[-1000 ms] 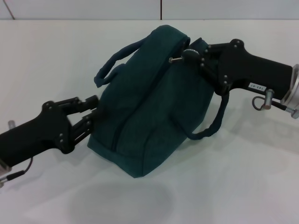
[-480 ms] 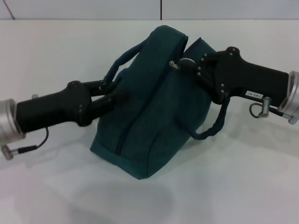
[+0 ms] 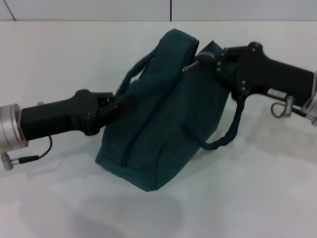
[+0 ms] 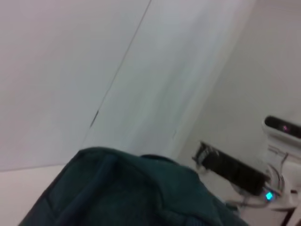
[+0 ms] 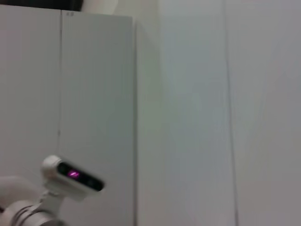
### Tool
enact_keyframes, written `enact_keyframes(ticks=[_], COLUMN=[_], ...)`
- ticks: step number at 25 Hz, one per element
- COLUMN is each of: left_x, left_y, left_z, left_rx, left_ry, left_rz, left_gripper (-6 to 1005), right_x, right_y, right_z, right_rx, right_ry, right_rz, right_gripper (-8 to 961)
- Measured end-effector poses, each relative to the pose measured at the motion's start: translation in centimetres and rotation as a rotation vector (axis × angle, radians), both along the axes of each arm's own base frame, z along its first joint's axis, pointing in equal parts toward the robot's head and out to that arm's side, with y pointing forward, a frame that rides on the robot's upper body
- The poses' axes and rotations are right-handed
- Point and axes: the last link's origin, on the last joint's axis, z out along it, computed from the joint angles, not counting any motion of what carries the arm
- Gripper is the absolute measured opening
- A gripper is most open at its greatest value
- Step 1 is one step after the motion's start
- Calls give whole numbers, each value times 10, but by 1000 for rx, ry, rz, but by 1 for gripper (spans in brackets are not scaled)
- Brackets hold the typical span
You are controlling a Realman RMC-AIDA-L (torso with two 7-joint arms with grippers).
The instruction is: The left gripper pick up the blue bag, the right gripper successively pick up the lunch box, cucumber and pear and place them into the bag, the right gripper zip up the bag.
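Jaws of the left gripper (image 3: 130, 103) press into the soft side of the blue bag (image 3: 163, 119); I cannot tell their state. I see the right gripper (image 3: 198, 60) at the bag's top ridge, jaws at the zipper pull. This matte cloth bag stands on the smooth white table (image 3: 257, 188), one padded handle (image 3: 225, 134) hanging loose.

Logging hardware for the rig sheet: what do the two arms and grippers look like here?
Both match: the left gripper and right gripper are black linkage claws with small silver screws on black housings, silver wrist collars and thin black cables with metal plugs. The right housing carries a small white label.
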Motion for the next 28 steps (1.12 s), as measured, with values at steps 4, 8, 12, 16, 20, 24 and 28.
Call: enact_keyframes(ticks=[4, 8, 12, 16, 20, 24, 28], left_x=[-3, -7, -7, -7, -10, -15, -19], left_y=[-5, -11, -16, -16, -14, -11, -10], left_z=[-1, 3, 9, 15, 26, 38, 46], left_rx=[-34, -52, -62, -40, 15, 52, 73], left_ry=[26, 27, 13, -11, -35, -15, -4], left_rz=[-12, -25, -44, -44, -36, -47, -42], left_gripper=[160, 58, 66, 73, 81, 89, 97], right_x=[4, 9, 15, 19, 27, 41, 54], right_y=[8, 14, 20, 21, 10, -13, -33], right_z=[10, 11, 8, 5, 2, 3, 5], right_rx=[49, 72, 92, 94, 87, 73, 67], right_ry=[17, -1, -30, -49, -44, -15, 13], right_rz=[-39, -78, -126, -145, -138, -128, -134], right_gripper=[52, 53, 53, 54, 54, 55, 55])
